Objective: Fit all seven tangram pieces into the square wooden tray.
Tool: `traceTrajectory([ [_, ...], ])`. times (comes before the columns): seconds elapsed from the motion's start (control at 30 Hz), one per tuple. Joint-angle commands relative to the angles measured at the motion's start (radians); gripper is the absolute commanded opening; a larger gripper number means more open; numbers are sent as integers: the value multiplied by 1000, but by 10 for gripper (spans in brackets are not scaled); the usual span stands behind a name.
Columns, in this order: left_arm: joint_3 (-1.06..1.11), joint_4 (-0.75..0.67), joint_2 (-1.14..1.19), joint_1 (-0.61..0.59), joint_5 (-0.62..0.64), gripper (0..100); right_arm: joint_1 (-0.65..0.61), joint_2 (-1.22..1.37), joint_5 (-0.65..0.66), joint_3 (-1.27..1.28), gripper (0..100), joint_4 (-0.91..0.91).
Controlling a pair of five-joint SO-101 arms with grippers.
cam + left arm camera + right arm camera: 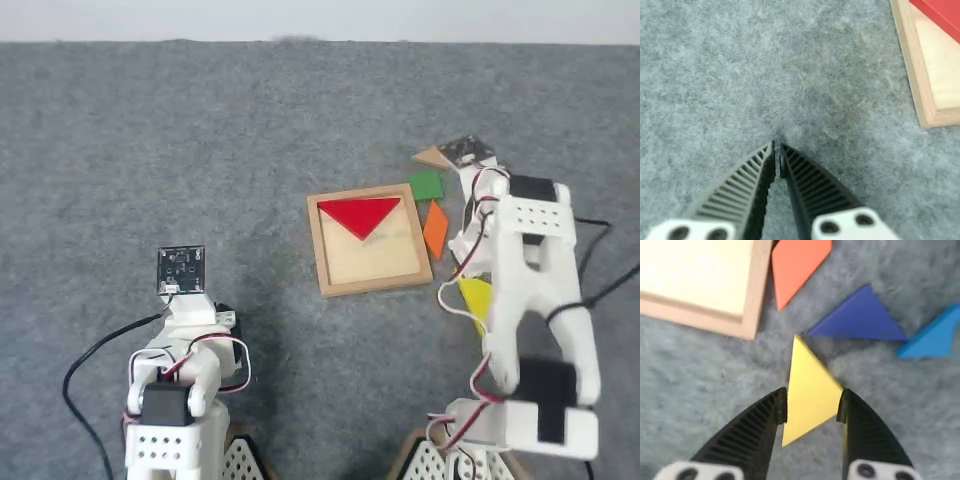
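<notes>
The square wooden tray (322, 250) lies mid-table with a red triangle (360, 215) in its far part. My right gripper (812, 402) is open above a yellow triangle (810, 385), just off the tray's (751, 300) near right corner. That yellow triangle (476, 297) peeks out beside the right arm (520, 270). An orange parallelogram (797, 265), a dark blue triangle (860, 320) and a light blue piece (935, 335) lie close by. My left gripper (776, 146) is shut and empty over the grey mat, left of the tray (920, 85).
A green square (426, 185), the orange parallelogram (435, 228) and a tan triangle (433, 156) lie right of the tray and behind it. The left arm (185, 340) stands at the front left. Grey mat covers the table.
</notes>
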Motion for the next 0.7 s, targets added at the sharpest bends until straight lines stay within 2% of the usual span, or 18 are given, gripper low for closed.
traceTrajectory([
  [0.0, -12, 2, -20, -6, -11, 14, -15, -87, -11, 110, 254, -28],
  [0.07, -12, 2, -20, -6, -11, 14, -12, -108, -12, 209, 297, -122],
  [0.17, -12, 2, -20, -6, -11, 14, -18, -117, -57, 299, 298, -222],
  [0.4, -12, 2, -20, -6, -11, 14, -10, -114, -66, 308, 299, -237],
  [0.67, -12, 2, -20, -6, -11, 14, -10, -114, 63, 315, 299, -297],
])
